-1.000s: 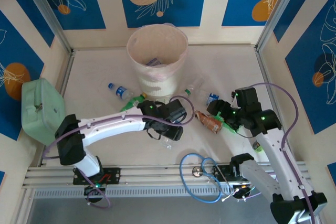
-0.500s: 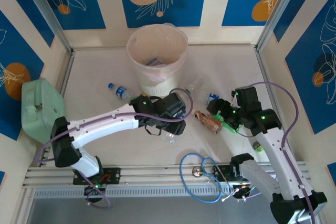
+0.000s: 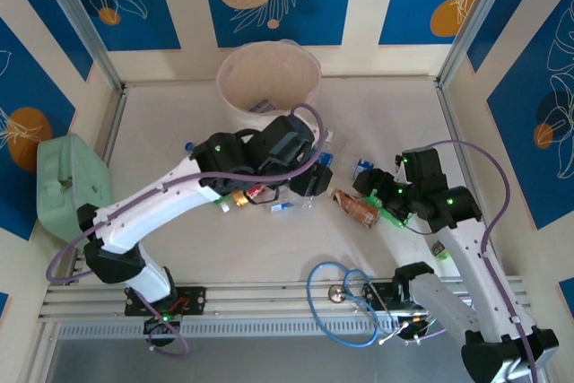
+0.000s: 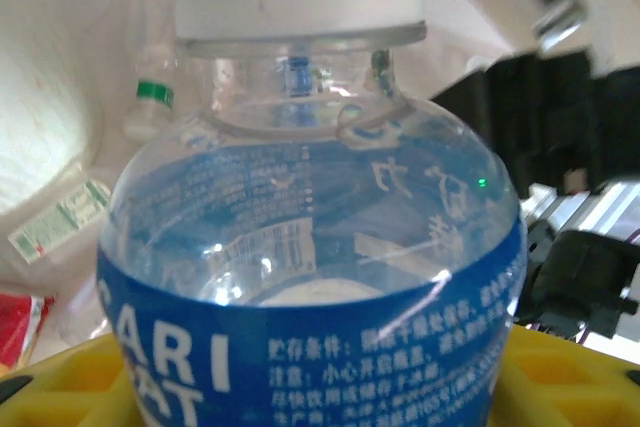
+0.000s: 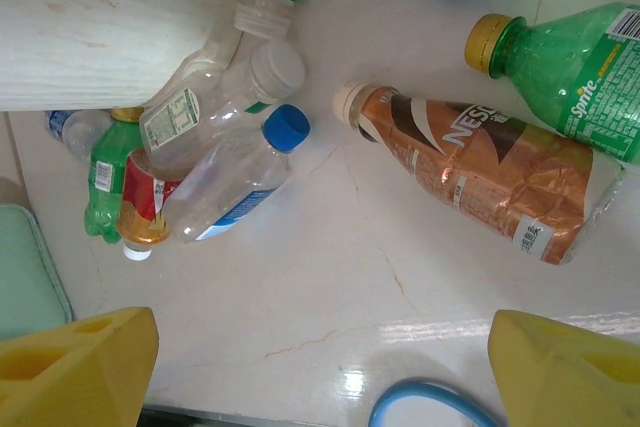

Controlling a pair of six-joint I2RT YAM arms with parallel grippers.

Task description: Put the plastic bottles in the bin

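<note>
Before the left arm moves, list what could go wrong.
1. The left gripper pinches the blue-labelled bottle by its smooth, rounded body; it may slip or tilt out during the lift.
2. That arm sits close beside the bin; a careless swing could knock it.
3. A missed drop would land among the loose bottles at the bin's foot.

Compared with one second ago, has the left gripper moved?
Yes. The left gripper, its fingers shut on a clear bottle, has swung away from the arm bases toward the bin.
</note>
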